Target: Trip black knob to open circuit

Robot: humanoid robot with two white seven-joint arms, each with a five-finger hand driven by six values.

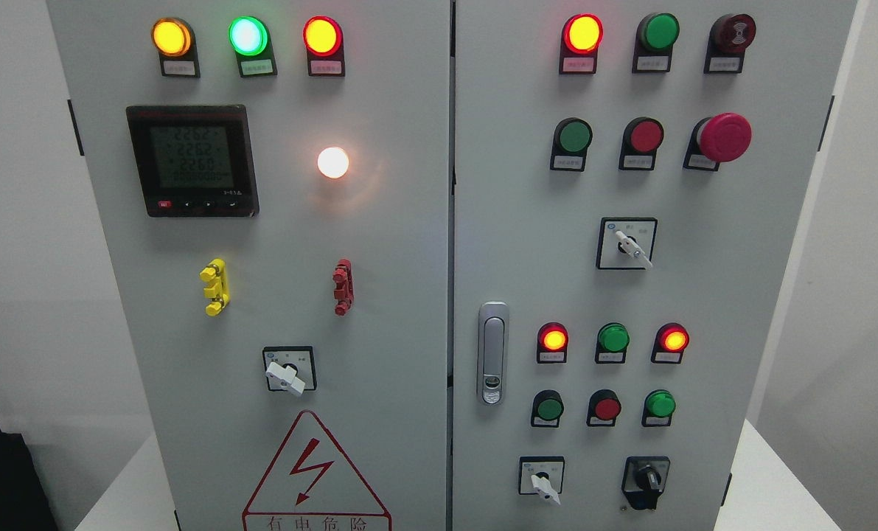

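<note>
Fingers of neither hand show anywhere, so their state cannot be told. With no fingers to place things from, positions follow the panel. Low on the right door (pixel 704 295) sits the black knob (pixel 646 481), round and glossy, on a dark plate. Left of it is a white lever switch (pixel 544 483). Both doors are smooth grey painted metal carrying round lamps. A white counter (pixel 770 487) carries the cabinet; pale plain walls stand behind.
</note>
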